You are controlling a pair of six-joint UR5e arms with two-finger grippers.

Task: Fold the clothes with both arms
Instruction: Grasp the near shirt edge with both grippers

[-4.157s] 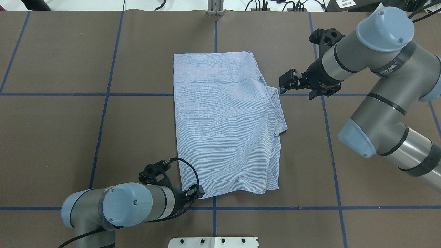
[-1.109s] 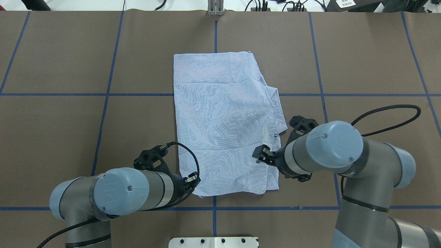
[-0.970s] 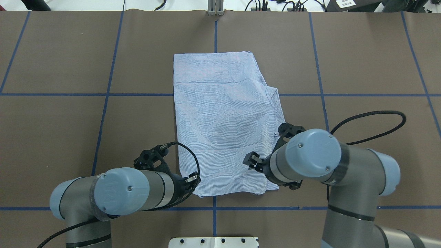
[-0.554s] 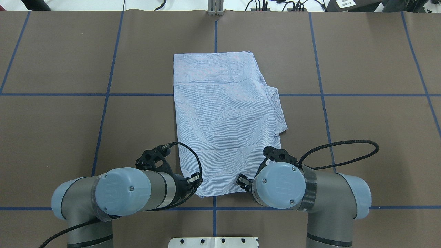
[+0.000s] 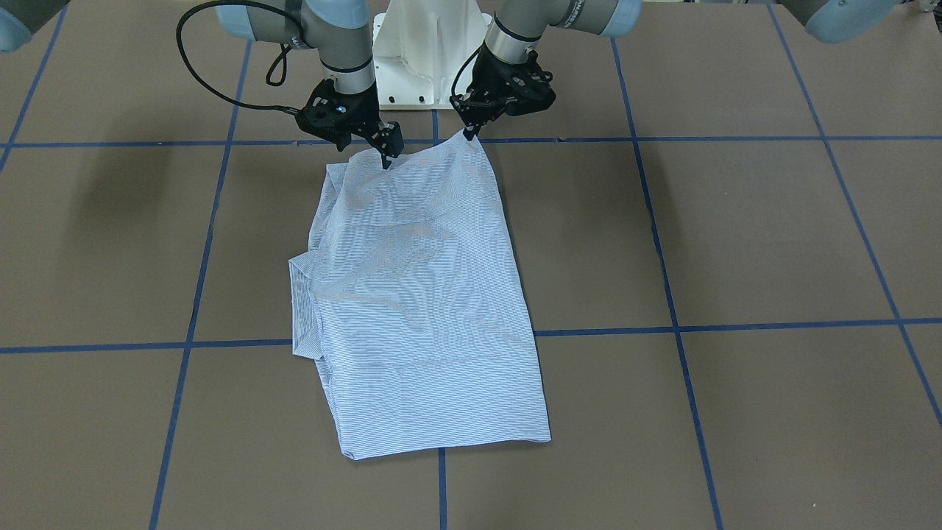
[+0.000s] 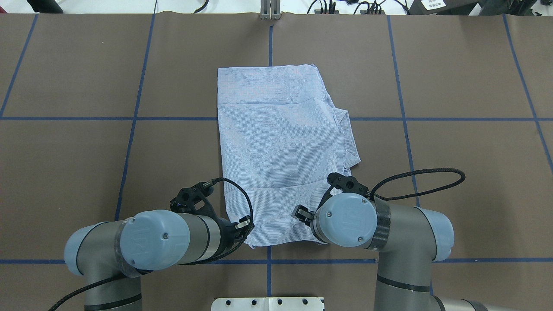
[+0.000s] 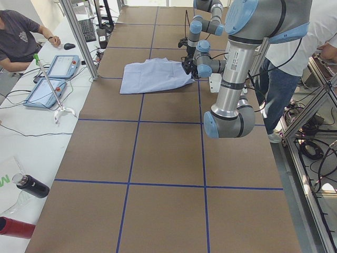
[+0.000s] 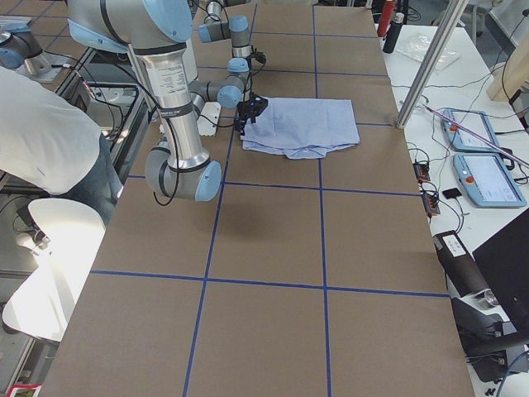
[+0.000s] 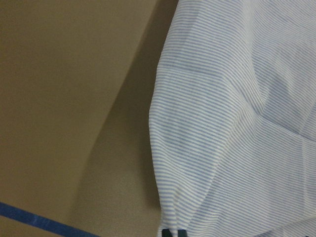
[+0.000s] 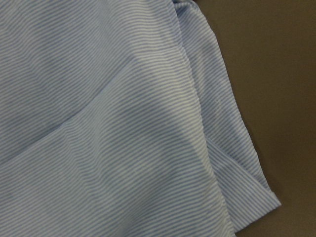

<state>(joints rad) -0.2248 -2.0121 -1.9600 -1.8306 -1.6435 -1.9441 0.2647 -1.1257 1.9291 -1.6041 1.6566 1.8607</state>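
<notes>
At the bottom of the overhead frame, nearest the robot, both tools sit at the near hem of the striped shirt (image 6: 281,147). The shirt lies flat on the brown table (image 6: 453,86) at the frame's centre, its long axis running straight away from them toward the top. The left gripper (image 5: 468,134) is pinched closed on the hem's lower-left corner as that frame shows it. The right gripper (image 5: 387,157) stands on the cloth a little inboard of the lower-right corner, jaws wide open, and I cannot tell whether cloth is between them. I judge that the coming fold carries this hem up-frame along the long axis toward the far edge, with both arms equally near. The overhead view hides the fingertips under the wrists, whereas the front-facing view shows the left corner drawn up into a peak. The right wrist view shows only cloth and bare table, no fingers.
</notes>
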